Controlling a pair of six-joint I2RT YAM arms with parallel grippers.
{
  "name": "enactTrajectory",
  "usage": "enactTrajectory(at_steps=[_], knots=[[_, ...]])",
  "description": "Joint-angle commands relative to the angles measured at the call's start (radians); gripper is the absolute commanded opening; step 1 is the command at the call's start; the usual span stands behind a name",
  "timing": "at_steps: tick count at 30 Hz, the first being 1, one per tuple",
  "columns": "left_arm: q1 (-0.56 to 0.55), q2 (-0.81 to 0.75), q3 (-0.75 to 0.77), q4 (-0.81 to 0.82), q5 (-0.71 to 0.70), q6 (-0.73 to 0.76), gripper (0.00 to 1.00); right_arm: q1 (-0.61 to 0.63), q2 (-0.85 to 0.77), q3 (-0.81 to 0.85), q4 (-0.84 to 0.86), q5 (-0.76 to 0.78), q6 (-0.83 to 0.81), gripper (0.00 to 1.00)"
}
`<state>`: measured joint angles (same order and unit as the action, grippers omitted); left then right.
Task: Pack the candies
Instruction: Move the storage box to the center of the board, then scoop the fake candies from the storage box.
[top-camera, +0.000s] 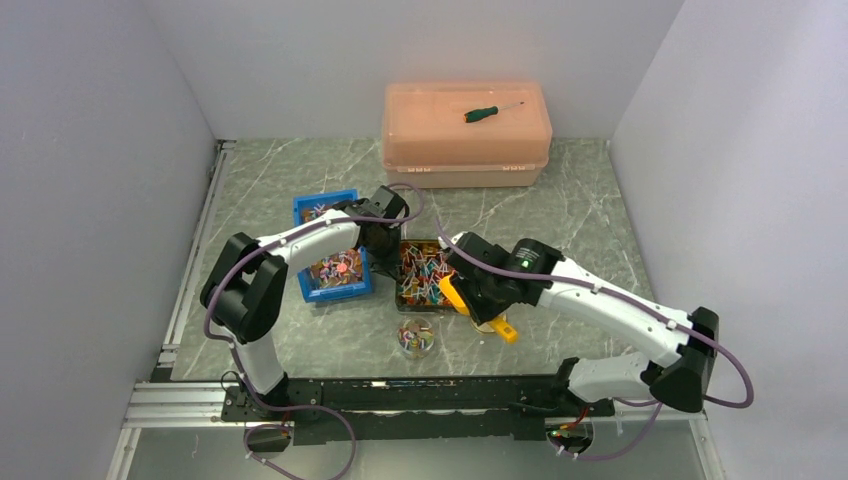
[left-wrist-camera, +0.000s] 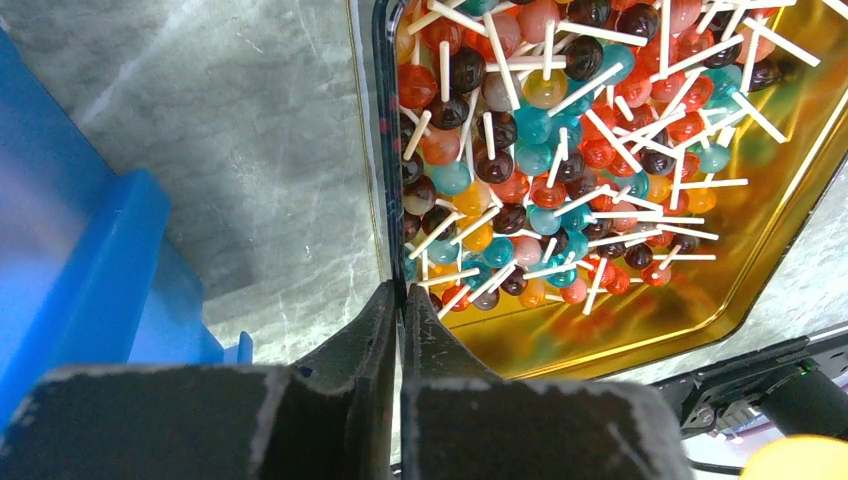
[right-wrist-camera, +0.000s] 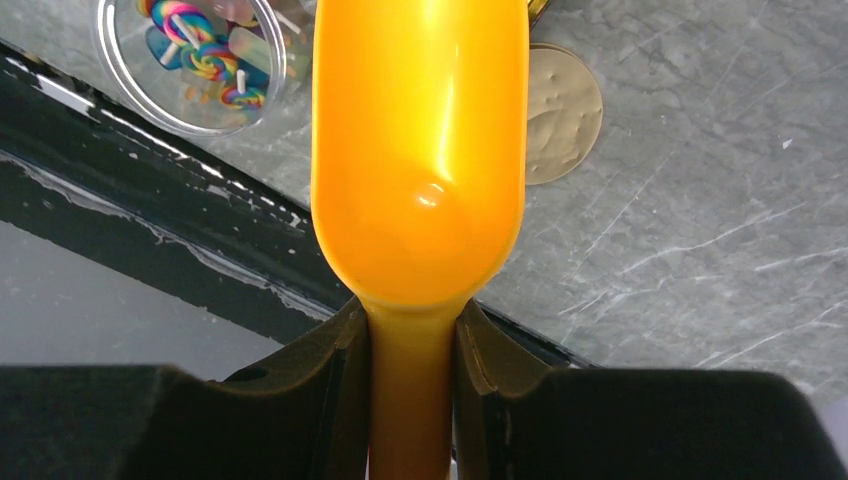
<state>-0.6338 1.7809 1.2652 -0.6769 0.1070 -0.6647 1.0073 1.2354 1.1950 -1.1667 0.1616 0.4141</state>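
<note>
Noting candies (left-wrist-camera: 530, 125) lying heaped in a gold tray (left-wrist-camera: 640, 330) mid-counter (top-camera: 560, 200): small round heads in red, teal, orange and dark brown, white sticks crossing every way. Noting more filling a blue bin (top-camera: 340, 293) just left, and a few sitting in a clear round tub (top-camera: 403, 345) nearer.

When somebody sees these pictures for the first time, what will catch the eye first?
First, the tray of lollipops in the middle of the table, a heap of red, teal, brown and orange heads with white sticks. Then the bright orange scoop, empty, held by the right gripper near a small clear cup of sweets. At the back, a green-handled screwdriver lies on a peach box.
</note>
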Motion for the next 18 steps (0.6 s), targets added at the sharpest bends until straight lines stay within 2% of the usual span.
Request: enactTrajectory(at_steps=[1, 9, 18], knots=[[-0.007, -0.043, -0.017, -0.036, 0.023, 0.054, 0.12, -0.041, 0.046, 0.066, -0.031, -0.070, -0.084, 0.00], [-0.007, -0.106, 0.003, -0.042, 0.041, 0.092, 0.33, -0.125, 0.131, 0.090, -0.030, -0.151, -0.144, 0.00], [-0.007, -0.203, 0.023, -0.078, 0.013, 0.122, 0.44, -0.158, 0.236, 0.168, -0.093, -0.157, -0.183, 0.00]])
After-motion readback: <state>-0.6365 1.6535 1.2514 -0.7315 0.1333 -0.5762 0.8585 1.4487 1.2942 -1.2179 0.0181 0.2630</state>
